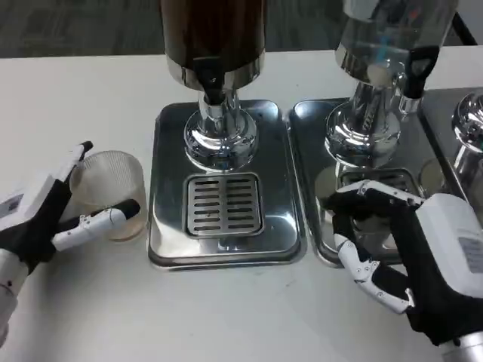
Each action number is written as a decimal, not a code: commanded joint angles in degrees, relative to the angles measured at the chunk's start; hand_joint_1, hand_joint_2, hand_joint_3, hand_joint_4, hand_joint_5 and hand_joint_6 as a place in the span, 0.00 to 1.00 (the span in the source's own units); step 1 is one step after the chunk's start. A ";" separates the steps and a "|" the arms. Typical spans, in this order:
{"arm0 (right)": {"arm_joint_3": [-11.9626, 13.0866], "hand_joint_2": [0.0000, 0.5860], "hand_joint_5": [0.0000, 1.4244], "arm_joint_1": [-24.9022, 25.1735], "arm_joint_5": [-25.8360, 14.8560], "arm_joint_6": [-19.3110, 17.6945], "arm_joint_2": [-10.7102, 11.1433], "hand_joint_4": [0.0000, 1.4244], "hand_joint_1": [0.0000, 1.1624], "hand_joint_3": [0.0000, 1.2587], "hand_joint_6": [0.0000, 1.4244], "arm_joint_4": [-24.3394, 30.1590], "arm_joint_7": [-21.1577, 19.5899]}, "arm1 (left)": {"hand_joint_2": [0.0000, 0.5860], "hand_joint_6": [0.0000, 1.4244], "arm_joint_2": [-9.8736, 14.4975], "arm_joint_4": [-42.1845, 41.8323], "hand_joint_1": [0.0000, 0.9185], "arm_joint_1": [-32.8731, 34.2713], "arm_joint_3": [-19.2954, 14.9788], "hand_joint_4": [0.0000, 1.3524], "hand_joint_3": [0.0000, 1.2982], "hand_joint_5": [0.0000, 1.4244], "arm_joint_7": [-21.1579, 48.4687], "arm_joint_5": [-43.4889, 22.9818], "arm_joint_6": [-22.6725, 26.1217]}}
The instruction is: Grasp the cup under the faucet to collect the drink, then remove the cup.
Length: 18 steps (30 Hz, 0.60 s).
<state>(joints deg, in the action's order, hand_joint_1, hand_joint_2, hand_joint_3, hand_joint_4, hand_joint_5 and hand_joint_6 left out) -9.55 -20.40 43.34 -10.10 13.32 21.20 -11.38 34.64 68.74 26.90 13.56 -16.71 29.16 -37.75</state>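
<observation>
Cup: clear ribbed plastic, upright on the white table, left of centre in the frame. It is placed just beside the left edge of the middle drip tray, not on it.

Left hand: seen at the left edge of the frame. Its fingers are spread around the cup, one finger reaching behind the rim, another laid across the lower front wall. Whether the cup is actually gripped cannot be told.

Dark drink dispenser: found at top centre, its black faucet pointed down over the chrome base. The slotted grate lies below, with nothing on it.

Right hand: seen at lower right, over the front of the right-hand tray. Its fingers are curled apart, and nothing is seen held in them.

A clear dispenser is noted at upper right.
</observation>
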 commanded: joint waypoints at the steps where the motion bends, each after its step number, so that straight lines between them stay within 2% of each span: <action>1: 0.13 0.79 0.38 -0.68 -0.24 0.61 -0.29 0.39 0.46 0.44 0.35 1.75 0.47 | 0.00 0.15 -1.27 0.67 0.00 0.92 0.62 0.00 0.00 0.09 0.62 -0.05 0.67; 9: 0.01 0.79 0.38 -1.31 -0.66 0.90 -0.29 0.39 0.46 0.44 0.35 2.40 1.07 | 0.00 0.17 -2.35 0.99 0.02 0.42 0.23 0.00 0.00 0.12 -1.86 -1.03 1.02; 12: 0.00 0.79 0.38 -1.36 -0.68 1.01 -0.29 0.39 0.46 0.45 0.35 2.74 1.50 | 0.04 0.22 -3.31 1.35 0.07 0.26 0.08 0.00 0.00 0.16 -1.94 -1.73 1.01; 14: 0.07 0.79 0.38 -1.39 -0.72 1.06 -0.26 0.39 0.46 0.46 0.35 2.93 1.73 | 0.06 0.25 -3.71 1.37 0.10 0.15 0.13 0.02 0.04 0.20 -2.22 -1.89 0.80; 16: 0.17 0.79 0.38 -1.38 -0.78 1.14 -0.25 0.39 0.46 0.46 0.35 3.07 1.95 | 0.10 0.33 -4.16 1.37 0.13 0.13 0.18 0.08 0.10 0.27 -2.77 -2.04 0.67; 18: 0.30 0.79 0.38 -1.45 -0.92 1.20 -0.23 0.39 0.46 0.46 0.35 3.42 2.23 | 0.13 0.47 -4.50 1.37 0.16 0.15 0.25 0.16 0.18 0.37 -3.25 -2.13 0.65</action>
<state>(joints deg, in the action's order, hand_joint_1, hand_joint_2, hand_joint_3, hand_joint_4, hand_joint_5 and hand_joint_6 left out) -9.58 -21.39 43.00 -9.29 13.19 23.25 -9.73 31.36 69.61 27.32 13.51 -20.06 26.88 -36.93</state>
